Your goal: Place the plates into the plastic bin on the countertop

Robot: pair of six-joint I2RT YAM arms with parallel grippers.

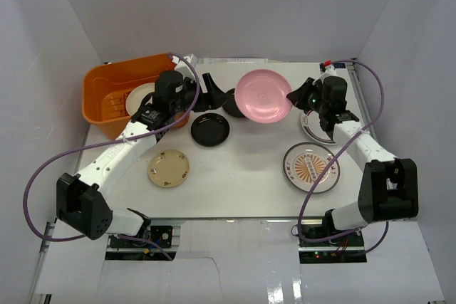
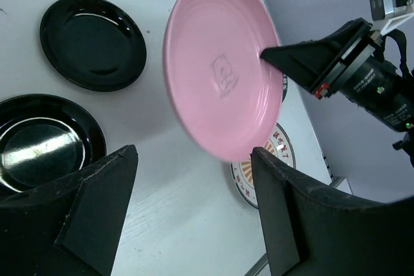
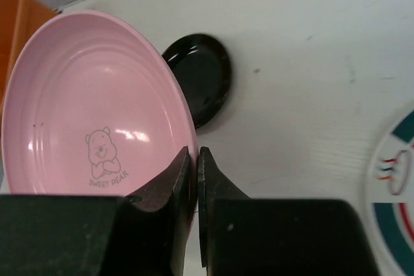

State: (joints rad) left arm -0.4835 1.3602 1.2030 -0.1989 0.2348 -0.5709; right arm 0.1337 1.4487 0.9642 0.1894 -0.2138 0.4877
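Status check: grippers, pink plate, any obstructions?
Right gripper shut on pink plate rim, plate aloft. Left gripper open, facing it. Left arm sits between plate and plastic bin.

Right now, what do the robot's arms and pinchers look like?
The left arm and right arm are white tubes with chunky black joints. A purple cable loops along each one. The left gripper and right gripper have flat black wedge-shaped fingers. A tiny green light glows near the right wrist.
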